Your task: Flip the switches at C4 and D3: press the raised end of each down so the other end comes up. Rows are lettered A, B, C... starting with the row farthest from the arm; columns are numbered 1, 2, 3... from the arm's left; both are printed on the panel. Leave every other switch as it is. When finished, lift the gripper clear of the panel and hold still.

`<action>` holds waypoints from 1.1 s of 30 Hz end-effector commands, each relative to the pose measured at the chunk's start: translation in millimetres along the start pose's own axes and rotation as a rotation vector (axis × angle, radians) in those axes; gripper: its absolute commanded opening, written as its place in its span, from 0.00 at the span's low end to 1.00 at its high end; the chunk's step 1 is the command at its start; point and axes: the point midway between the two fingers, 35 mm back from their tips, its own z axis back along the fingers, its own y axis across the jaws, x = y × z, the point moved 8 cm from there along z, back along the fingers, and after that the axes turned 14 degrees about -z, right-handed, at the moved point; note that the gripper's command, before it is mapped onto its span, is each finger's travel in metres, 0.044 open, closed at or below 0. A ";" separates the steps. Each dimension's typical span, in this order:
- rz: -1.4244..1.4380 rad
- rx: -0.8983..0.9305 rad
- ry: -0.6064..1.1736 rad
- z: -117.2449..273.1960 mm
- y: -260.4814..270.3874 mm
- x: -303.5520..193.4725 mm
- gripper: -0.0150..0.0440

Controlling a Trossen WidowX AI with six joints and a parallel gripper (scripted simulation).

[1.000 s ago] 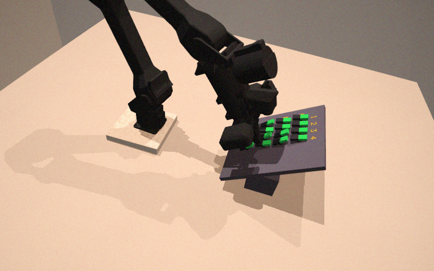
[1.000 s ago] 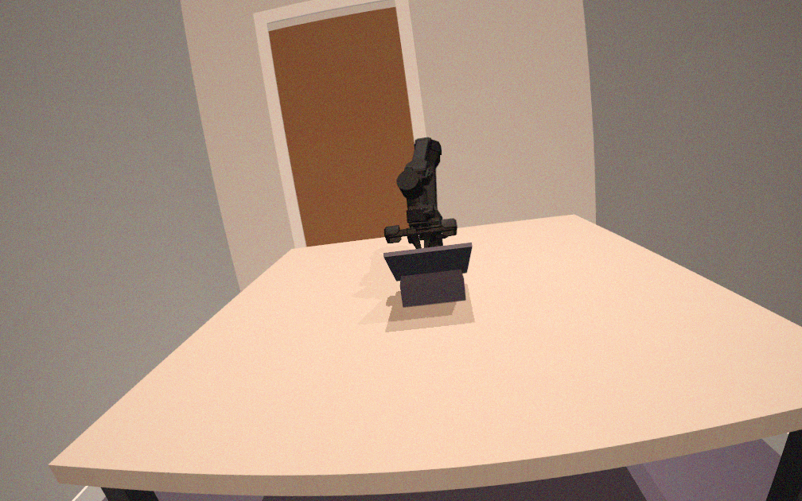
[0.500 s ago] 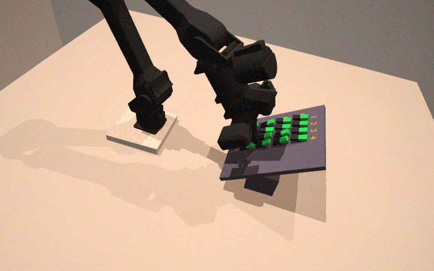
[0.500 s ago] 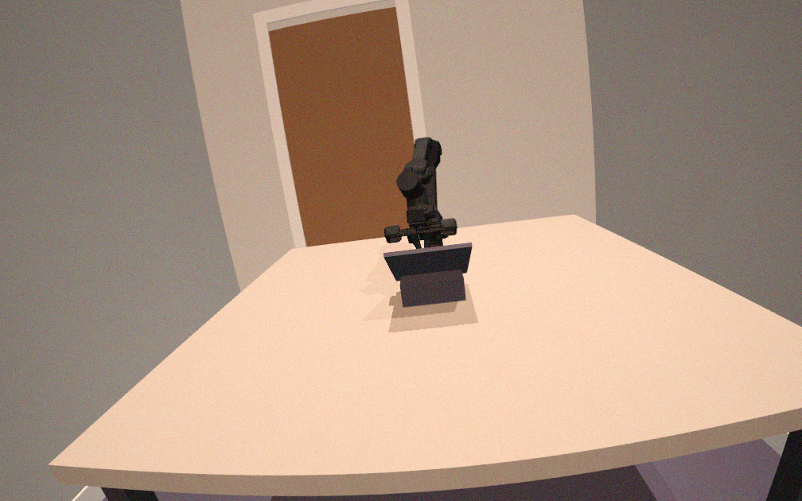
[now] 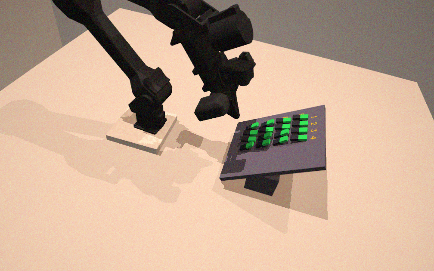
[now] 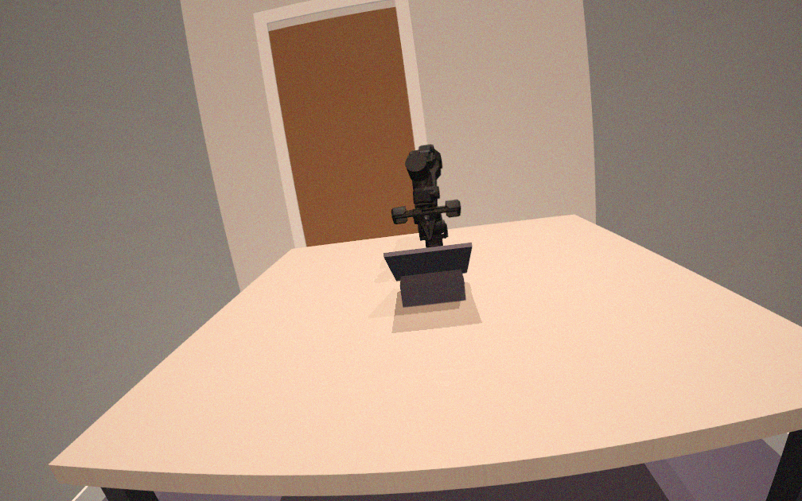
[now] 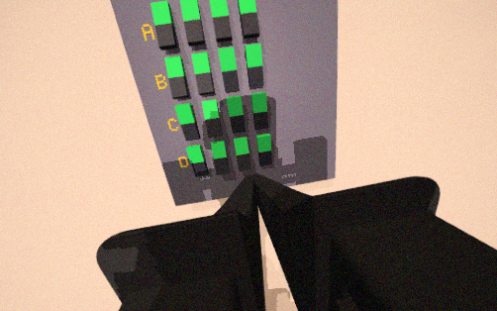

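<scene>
The tilted panel (image 5: 297, 156) (image 7: 307, 59) carries green-and-black rocker switches; only its back (image 6: 428, 262) shows in the exterior view. Switch C4 (image 5: 266, 142) (image 7: 259, 103) looks tilted with its green far end raised. Switch D3 (image 5: 252, 138) (image 7: 242, 147) looks tilted the other way, its black near end raised and green end low, though this is small in view. My gripper (image 5: 236, 116) (image 6: 429, 236) (image 7: 252, 181) is shut and empty. Its tips hang off the panel near its arm-side edge, touching no switch. In the wrist view they appear just below row D.
The other switches surround C4 and D3 closely, such as D4 (image 5: 249, 145) (image 7: 264, 143) and C3 (image 5: 268, 135) (image 7: 235, 106). The panel stands on a dark support block (image 5: 261, 185) (image 6: 433, 288). The arm's base plate (image 5: 144, 140) lies behind the gripper on the table (image 5: 159, 236) (image 6: 384, 401).
</scene>
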 end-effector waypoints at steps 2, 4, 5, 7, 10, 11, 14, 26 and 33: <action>-0.006 -0.007 0.006 -2.1 0.9 -10.8 0.25; -0.006 -0.006 0.000 -10.2 0.7 -10.9 0.25; -0.006 -0.004 -0.008 -20.0 0.5 -11.5 0.25; -0.006 -0.001 -0.019 -35.3 0.0 -13.5 0.25; -0.006 -0.001 -0.021 -37.1 0.0 -13.8 0.25; -0.006 -0.001 -0.021 -37.1 0.0 -13.8 0.25; -0.006 -0.001 -0.021 -40.3 -0.1 -13.9 0.25; -0.006 0.000 -0.021 -55.4 -0.2 -13.8 0.25; -0.006 0.000 -0.022 -61.2 -0.2 -13.9 0.25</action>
